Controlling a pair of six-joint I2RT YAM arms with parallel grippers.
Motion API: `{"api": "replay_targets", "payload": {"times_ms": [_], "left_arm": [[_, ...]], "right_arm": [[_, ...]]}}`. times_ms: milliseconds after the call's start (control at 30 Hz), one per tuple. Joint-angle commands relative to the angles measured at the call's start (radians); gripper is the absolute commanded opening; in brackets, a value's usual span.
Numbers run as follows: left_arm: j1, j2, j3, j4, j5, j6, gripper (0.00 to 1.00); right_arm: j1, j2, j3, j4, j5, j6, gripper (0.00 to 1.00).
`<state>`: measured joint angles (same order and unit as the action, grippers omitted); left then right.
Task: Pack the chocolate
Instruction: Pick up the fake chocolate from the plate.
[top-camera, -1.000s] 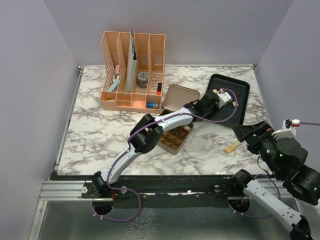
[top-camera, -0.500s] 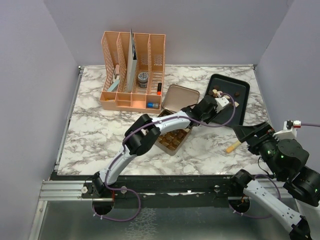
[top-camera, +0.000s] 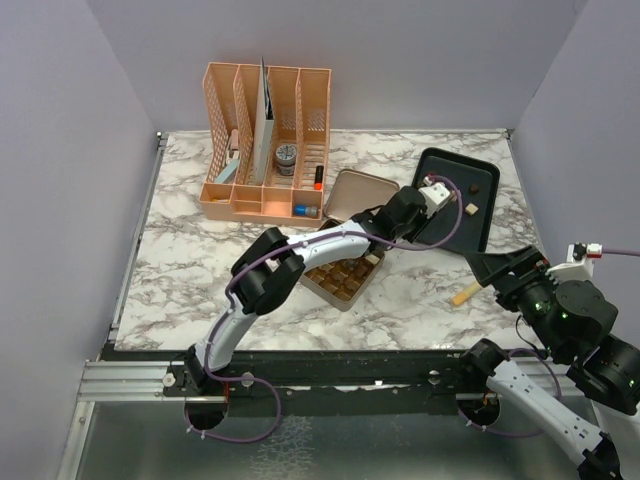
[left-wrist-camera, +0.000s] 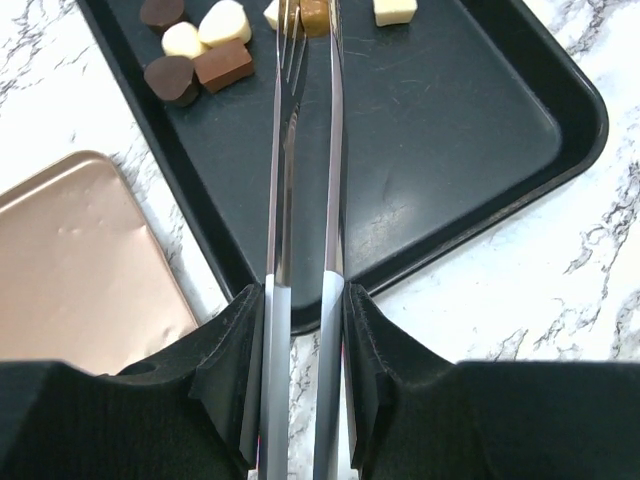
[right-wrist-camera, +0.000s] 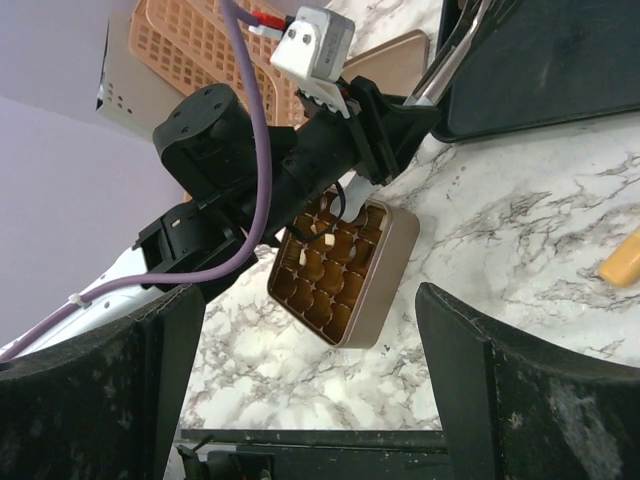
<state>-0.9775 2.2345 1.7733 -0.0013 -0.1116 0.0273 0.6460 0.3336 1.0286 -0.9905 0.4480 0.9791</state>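
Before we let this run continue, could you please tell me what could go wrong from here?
The tongs in the left gripper pinch the brown chocolate only at their tips, so it may slip on the way to the tin. The tin's compartments are narrow, so a drop could miss its slot.

The left arm (top-camera: 330, 243) lay slantwise over the gold tin (top-camera: 335, 282), barring reach from above. Behind stood the orange organizer (top-camera: 265, 140) and the tin's lid (top-camera: 355, 190). The black tray (left-wrist-camera: 450, 110) was mostly bare, and the tabletop (top-camera: 190, 250) to the left lay open.
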Motion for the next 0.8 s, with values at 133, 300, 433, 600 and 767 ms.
{"api": "replay_targets", "payload": {"times_ms": [133, 300, 433, 600, 767], "left_arm": [[0.014, -0.186, -0.087, -0.040, -0.106, -0.145, 0.20], [0.062, -0.279, -0.127, -0.162, -0.116, -0.266, 0.20], [0.106, -0.374, -0.186, -0.234, -0.109, -0.319, 0.20], [0.130, -0.507, -0.257, -0.346, -0.128, -0.330, 0.20], [0.139, -0.663, -0.365, -0.460, -0.155, -0.327, 0.21]], "right_arm": [[-0.003, -0.019, -0.022, -0.024, 0.004, 0.003, 0.91], [-0.003, -0.020, -0.046, -0.015, 0.000, -0.003, 0.91], [-0.003, -0.020, -0.071, -0.003, -0.006, -0.006, 0.91], [-0.003, -0.018, -0.108, 0.014, -0.030, -0.007, 0.91], [-0.002, -0.019, -0.139, 0.009, -0.035, -0.004, 0.91]]}}
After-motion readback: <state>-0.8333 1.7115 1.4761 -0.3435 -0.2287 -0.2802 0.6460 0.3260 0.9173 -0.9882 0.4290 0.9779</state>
